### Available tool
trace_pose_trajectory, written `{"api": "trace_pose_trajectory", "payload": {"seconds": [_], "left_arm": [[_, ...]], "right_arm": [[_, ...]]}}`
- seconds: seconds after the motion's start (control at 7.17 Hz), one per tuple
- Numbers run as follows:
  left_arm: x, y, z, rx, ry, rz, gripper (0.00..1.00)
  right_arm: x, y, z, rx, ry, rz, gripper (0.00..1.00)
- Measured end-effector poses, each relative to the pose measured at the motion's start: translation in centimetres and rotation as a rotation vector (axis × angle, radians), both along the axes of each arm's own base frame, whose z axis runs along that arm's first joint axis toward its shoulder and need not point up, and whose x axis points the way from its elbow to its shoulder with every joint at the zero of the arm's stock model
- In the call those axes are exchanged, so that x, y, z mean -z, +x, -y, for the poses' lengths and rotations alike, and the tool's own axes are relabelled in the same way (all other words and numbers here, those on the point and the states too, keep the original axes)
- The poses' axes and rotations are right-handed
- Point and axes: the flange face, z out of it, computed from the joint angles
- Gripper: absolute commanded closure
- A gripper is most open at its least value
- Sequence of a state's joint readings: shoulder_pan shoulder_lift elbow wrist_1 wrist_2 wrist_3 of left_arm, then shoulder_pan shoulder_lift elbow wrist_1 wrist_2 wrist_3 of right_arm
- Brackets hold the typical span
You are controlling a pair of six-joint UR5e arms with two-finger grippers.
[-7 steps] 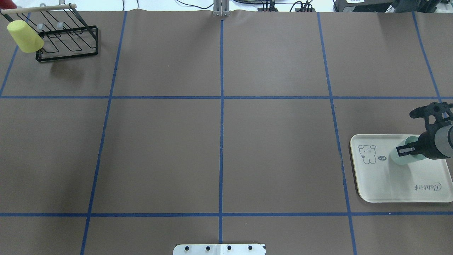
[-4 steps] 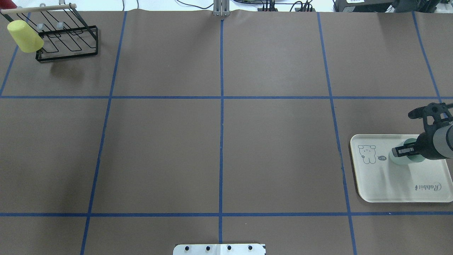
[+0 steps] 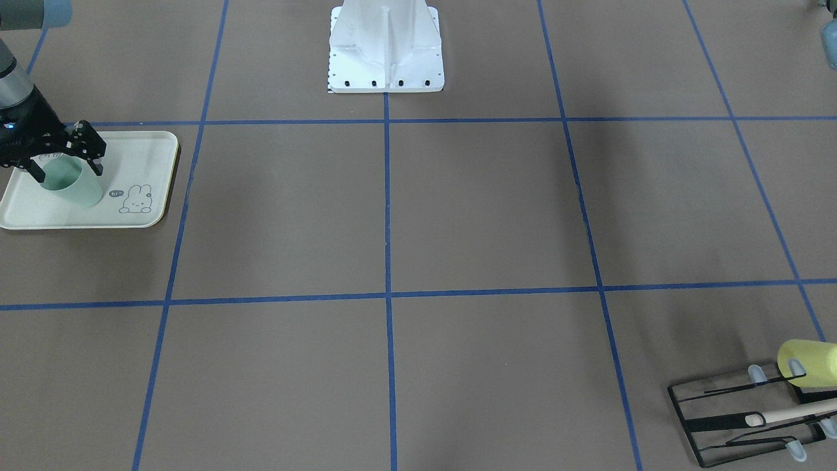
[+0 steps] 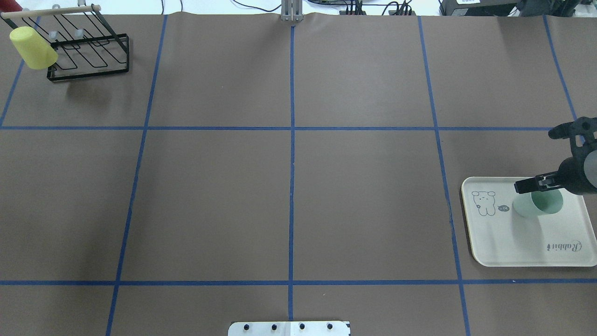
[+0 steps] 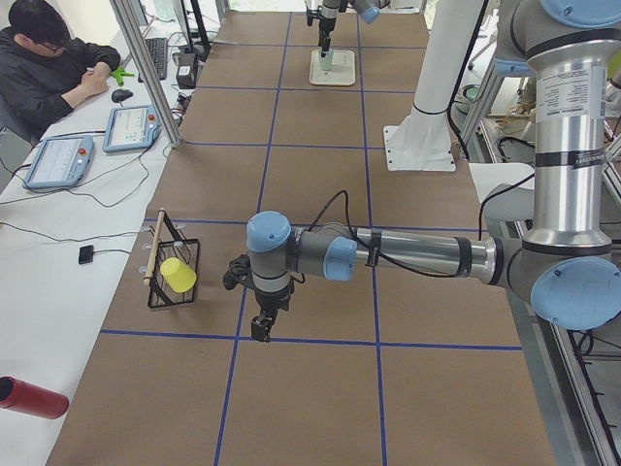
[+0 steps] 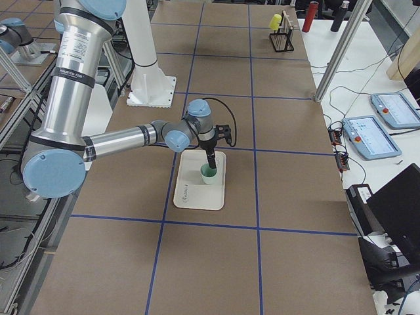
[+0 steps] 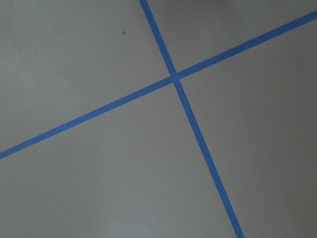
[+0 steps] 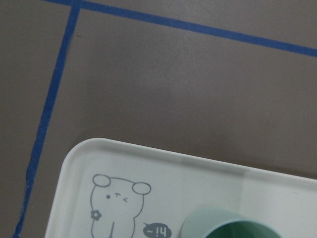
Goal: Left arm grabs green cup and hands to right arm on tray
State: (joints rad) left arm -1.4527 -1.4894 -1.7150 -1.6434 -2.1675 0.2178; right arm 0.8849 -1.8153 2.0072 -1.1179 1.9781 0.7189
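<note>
We see a brown table (image 4: 210,196) with blue tape lines (image 4: 292,163) that make big squares. In one corner stands a black wire rack (image 4: 88,51) with a wooden stick (image 4: 51,11) on top. A yellow cup (image 4: 32,48) hangs tipped on the rack's end. A person (image 5: 44,68) in black sits at a side desk (image 5: 58,282), where a red bottle (image 5: 29,398) stands.

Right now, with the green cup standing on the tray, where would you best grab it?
Grip the green cup across its upper wall, just below the rim, coming straight down from above: it stands upright on the tray, mouth open, handleless, and widens toward the top.
</note>
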Motion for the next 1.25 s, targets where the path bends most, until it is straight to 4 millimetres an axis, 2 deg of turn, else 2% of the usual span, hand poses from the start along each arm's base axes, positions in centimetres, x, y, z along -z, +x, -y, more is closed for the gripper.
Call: {"api": "trace_pose_trajectory", "payload": {"seconds": [0.28, 0.56, 0.7, 0.84, 1.12, 1.25], "left_arm": [[-0.3, 0.0, -0.1, 0.002, -0.009, -0.005, 0.0], [-0.5, 0.1, -0.8, 0.071, -0.08, -0.069, 0.0], [-0.5, -0.4, -1.1, 0.105, -0.102, -0.094, 0.0], [-0.3, -1.9, -1.4, 0.135, -0.101, -0.123, 0.0], [0.1, -6.1, -2.2, 0.182, -0.07, -0.186, 0.0], [-0.2, -7.7, -3.0, 0.207, -0.07, -0.205, 0.0]], "right_arm": [[0.7, 4.0, 3.8, 0.063, 0.036, -0.054, 0.0], [0.2, 9.1, 7.7, 0.112, 0.04, -0.075, 0.0], [-1.2, 12.1, 9.3, 0.129, 0.037, -0.053, 0.0], [-3.2, 15.2, 10.7, 0.143, 0.04, -0.038, 0.0], [-7.3, 20.1, 12.6, 0.132, 0.028, -0.04, 0.01], [-9.1, 22.4, 12.9, 0.106, 0.005, -0.043, 0.01]]}}
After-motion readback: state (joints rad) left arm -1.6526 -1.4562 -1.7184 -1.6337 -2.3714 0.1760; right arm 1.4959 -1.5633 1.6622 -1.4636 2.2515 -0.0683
